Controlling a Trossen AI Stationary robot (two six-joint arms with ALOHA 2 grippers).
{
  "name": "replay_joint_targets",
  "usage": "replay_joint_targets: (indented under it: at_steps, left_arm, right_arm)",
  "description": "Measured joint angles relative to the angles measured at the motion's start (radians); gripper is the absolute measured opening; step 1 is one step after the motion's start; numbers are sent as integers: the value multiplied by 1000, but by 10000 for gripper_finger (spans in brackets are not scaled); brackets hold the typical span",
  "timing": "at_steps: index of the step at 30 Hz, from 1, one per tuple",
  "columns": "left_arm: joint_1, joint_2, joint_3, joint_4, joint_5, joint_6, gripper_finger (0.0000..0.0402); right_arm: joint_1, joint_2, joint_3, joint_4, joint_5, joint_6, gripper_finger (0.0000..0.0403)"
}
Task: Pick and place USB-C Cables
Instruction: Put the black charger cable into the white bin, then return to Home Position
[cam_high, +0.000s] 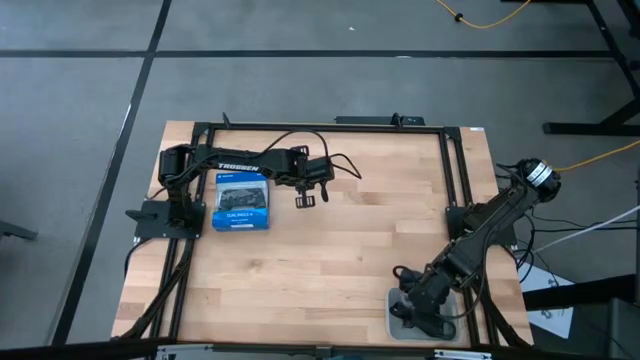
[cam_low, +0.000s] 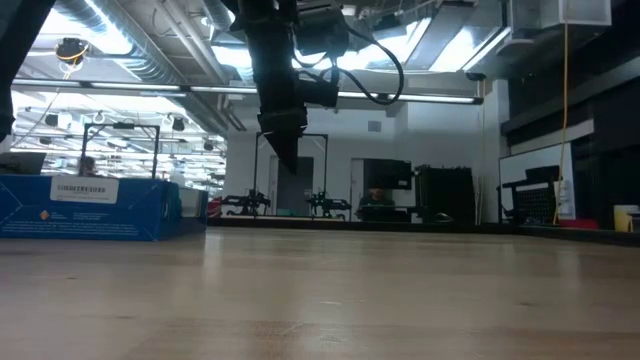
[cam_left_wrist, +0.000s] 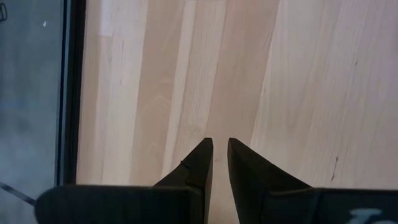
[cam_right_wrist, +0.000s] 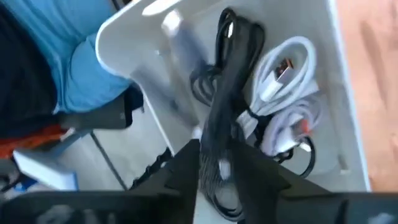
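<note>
My right gripper (cam_high: 417, 308) is at the table's near right corner, over a pale grey tray (cam_high: 395, 325), and is opening to let go of a black USB-C cable (cam_right_wrist: 224, 93). White coiled cables (cam_right_wrist: 289, 87) and another black cable (cam_right_wrist: 200, 87) lie in the tray (cam_right_wrist: 143, 18). My left gripper (cam_high: 305, 200) points down at bare wood right of the blue box (cam_high: 240, 201). It hangs above the table (cam_low: 285, 160) with its fingers shut (cam_left_wrist: 219, 144) on nothing. My right gripper is releasing the black cable bundle (cam_right_wrist: 214, 155) from between its two fingers, coming from above and pointing down into the tray. The bundle runs on past the fingertips along the fingers, over the tray's floor. I cannot tell whether it is lifted clear or rests on the other cables.
The blue box (cam_low: 85, 205) lies flat near the table's left edge. A black frame (cam_high: 455, 170) borders the table's far, left and right sides. Bare wood fills the middle of the table (cam_high: 340, 250). Blue fabric (cam_right_wrist: 56, 50) shows beyond the tray's edge in the right wrist view.
</note>
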Motion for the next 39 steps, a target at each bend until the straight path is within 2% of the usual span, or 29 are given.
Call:
replay_joint_targets:
  at_steps: [7, 9, 12, 14, 21, 23, 25, 27, 30, 32, 35, 37, 39]
  left_arm:
    - [0, 0, 0, 0, 0, 26, 43]
    - [0, 0, 0, 0, 0, 26, 43]
    - [0, 0, 0, 1, 0, 26, 43]
    - [0, 0, 0, 1, 0, 25, 43]
    - [-5, 0, 0, -5, 0, 13, 43]
    - [-12, 0, 0, -14, 0, 1, 43]
    - [-23, 0, 0, -28, 0, 6, 43]
    - [-35, -7, 0, -51, -5, 33, 43]
    - [-56, -34, 0, -95, -85, 100, 43]
    - [-74, -60, 0, -127, -178, 76, 43]
    - [-96, -119, 0, -177, -271, -34, 43]
    - [-97, -165, 0, -188, -221, -47, 43]
    - [-75, -227, -18, -176, -71, -22, 43]
  right_arm:
    - [-24, -2, 0, -2, -51, -55, 133]
    - [-46, -2, 0, -4, -115, -72, 135]
    - [-82, -6, 0, -3, -276, -75, 136]
    - [-100, -10, 0, -1, -325, -75, 135]
    - [-113, -14, 1, 68, -339, -95, 132]
    - [-127, -14, 1, 78, -403, -84, 132]
    - [-135, -14, 1, 107, -454, 1, 132]
    - [-133, -14, 1, 141, -443, 99, 132]
    - [-119, -17, 2, 242, -434, 112, 132]
    - [-122, -37, 10, 304, -427, -48, 132]
    - [-140, -133, 48, 374, -386, -415, 132]
    - [-140, -226, 54, 360, -319, -645, 132]
    - [-135, -324, 53, 277, -208, -867, 132]
